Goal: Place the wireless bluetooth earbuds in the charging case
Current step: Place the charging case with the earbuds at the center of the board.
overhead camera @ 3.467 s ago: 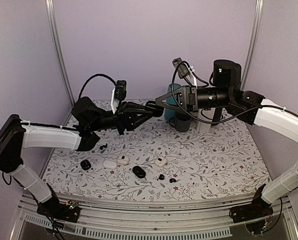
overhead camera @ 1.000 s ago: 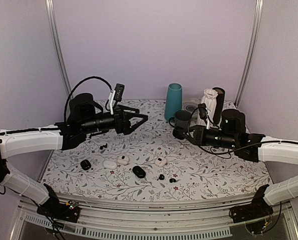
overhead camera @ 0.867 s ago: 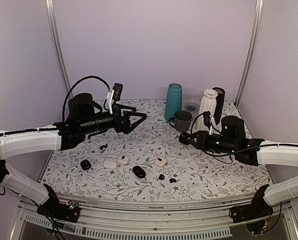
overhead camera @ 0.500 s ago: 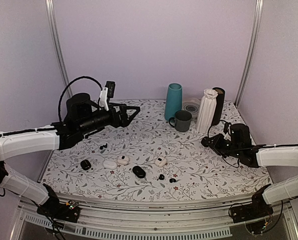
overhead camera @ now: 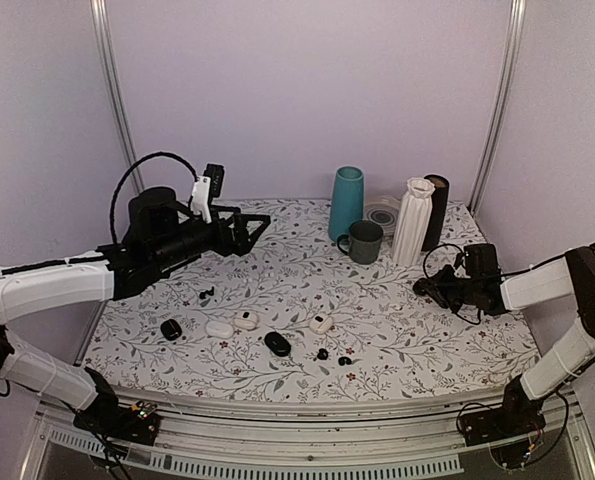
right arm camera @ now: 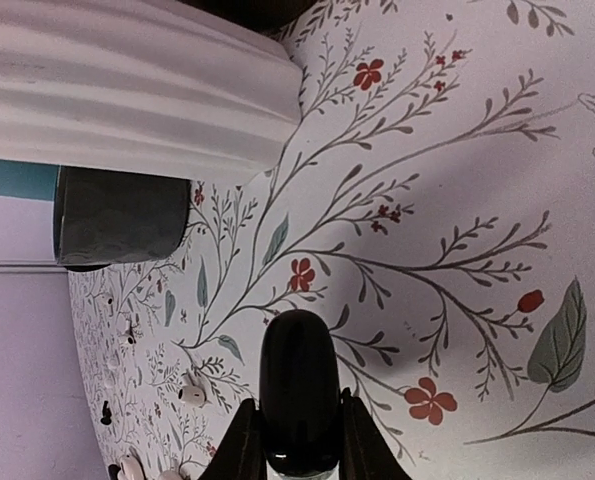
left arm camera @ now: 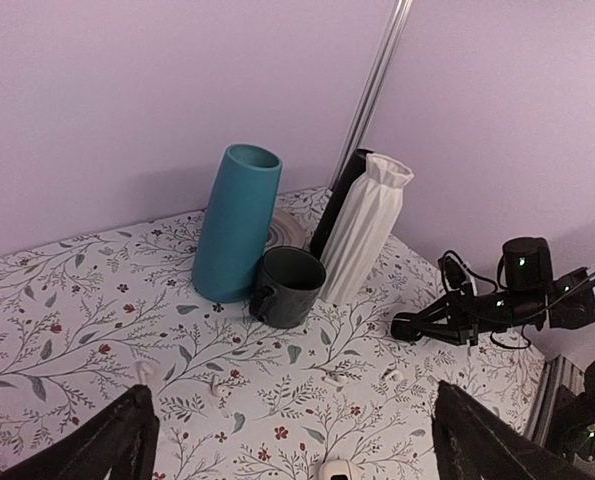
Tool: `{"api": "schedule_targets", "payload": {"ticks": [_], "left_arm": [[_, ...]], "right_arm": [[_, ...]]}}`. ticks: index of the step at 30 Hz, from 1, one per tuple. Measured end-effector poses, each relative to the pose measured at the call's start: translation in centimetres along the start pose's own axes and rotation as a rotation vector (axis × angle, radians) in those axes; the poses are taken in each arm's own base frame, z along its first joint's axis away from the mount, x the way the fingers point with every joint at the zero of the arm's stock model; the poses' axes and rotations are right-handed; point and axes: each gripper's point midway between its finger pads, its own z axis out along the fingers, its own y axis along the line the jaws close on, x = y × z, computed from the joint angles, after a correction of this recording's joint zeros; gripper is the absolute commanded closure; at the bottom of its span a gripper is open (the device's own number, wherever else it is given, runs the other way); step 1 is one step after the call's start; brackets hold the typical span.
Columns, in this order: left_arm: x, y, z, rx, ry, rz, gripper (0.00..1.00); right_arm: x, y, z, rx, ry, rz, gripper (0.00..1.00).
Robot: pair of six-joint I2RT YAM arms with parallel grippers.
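**Case in hand, buds waiting.** The right claw sits low at the right side of the counter. It is clenched on a glossy black oval case, which looks like a charging case gripped by its narrow sides. Whether the case touches the surface cannot be told. The left claw hangs released, jaws wide, high over the far left.

The wireless bluetooth earbuds, two tiny black beads, lie loose on the counter. They are well to the left of the right claw and nearer the arms' bases, below and to the right of the left claw. A white case and a second black case lie near them. No bud is seated yet.

The step in hand appears to be placing the gripped case. Done well, that likely means settling it flat and steady, clear of the white vase just beyond the right claw, before letting go. The released claw should then come down squarely over one bud and close softly, since so small and slick a piece could squirt away.
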Motion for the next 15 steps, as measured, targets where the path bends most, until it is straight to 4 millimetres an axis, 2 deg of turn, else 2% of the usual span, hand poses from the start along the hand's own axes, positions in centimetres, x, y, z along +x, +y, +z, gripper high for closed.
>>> {"api": "schedule_targets", "payload": {"ticks": [6,10,12,15], "left_arm": [[-1.4,0.1,-0.9,-0.006,-0.042,0.002,0.04],[-1.5,0.1,-1.3,-0.006,-0.048,0.003,0.04],[-1.5,0.2,-1.3,-0.011,-0.050,0.003,0.04],[-1.3,0.4,-1.4,-0.019,-0.049,0.002,0.04]], "right_arm": [[-0.2,-1.3,0.6,0.027,0.011,0.033,0.95],[-0.3,-1.3,0.6,0.027,0.003,0.033,0.83],[-0.5,-1.3,0.6,0.028,-0.004,0.035,0.71],[-0.4,-1.5,0.6,0.029,-0.005,0.049,0.63]]}}
